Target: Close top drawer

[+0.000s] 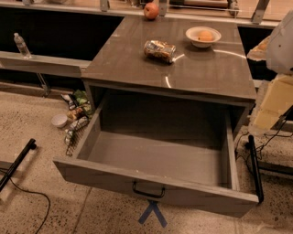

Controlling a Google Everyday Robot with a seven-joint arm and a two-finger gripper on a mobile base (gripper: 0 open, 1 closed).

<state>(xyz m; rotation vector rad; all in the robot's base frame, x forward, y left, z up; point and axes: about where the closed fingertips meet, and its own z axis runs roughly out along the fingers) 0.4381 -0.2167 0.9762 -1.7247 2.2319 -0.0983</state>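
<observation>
The top drawer (155, 185) is pulled far out of the grey cabinet and is empty inside. Its flat grey front faces me, with a small black bail handle (149, 191) at the middle. My white and beige arm (277, 73) comes in from the right edge. My gripper (255, 169) is at the end of the arm, by the right edge of the cabinet top. It holds nothing that I can see. The lower drawers are hidden under the open one.
On the cabinet top (137, 59) lie a snack bag (160, 50), a white bowl with an orange (203, 35) and an apple (151, 10). Snack packs and a small white bowl (59, 120) sit on the floor at left. A black bar (18, 160), cables and a blue tape cross (153, 213) are on the floor.
</observation>
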